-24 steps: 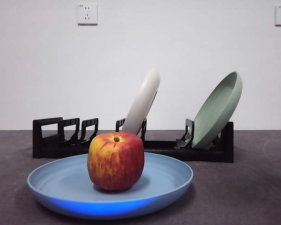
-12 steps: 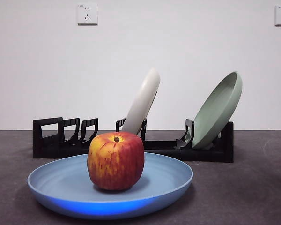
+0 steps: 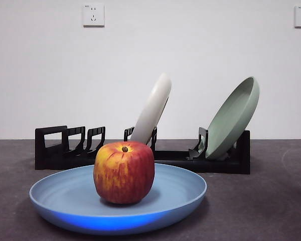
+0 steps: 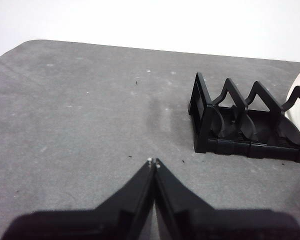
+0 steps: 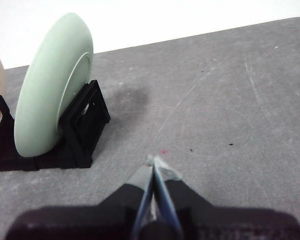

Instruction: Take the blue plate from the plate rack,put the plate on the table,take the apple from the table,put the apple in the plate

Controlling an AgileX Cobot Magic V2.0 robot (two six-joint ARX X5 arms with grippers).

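Note:
The blue plate [image 3: 118,203] lies flat on the dark grey table [image 3: 261,206], near the front. The red apple [image 3: 124,171] stands upright in the middle of the plate. Behind them stands the black plate rack [image 3: 140,155], also seen in the left wrist view [image 4: 245,125] and the right wrist view [image 5: 75,130]. My left gripper [image 4: 153,161] is shut and empty above bare table beside the rack's end. My right gripper [image 5: 154,161] is shut and empty above bare table beside the rack's other end. Neither gripper shows in the front view.
A cream-white plate [image 3: 153,108] and a sage-green plate [image 3: 233,118] lean in the rack. The green plate also shows in the right wrist view [image 5: 52,85]. Two wall sockets [image 3: 93,15] are on the white wall behind.

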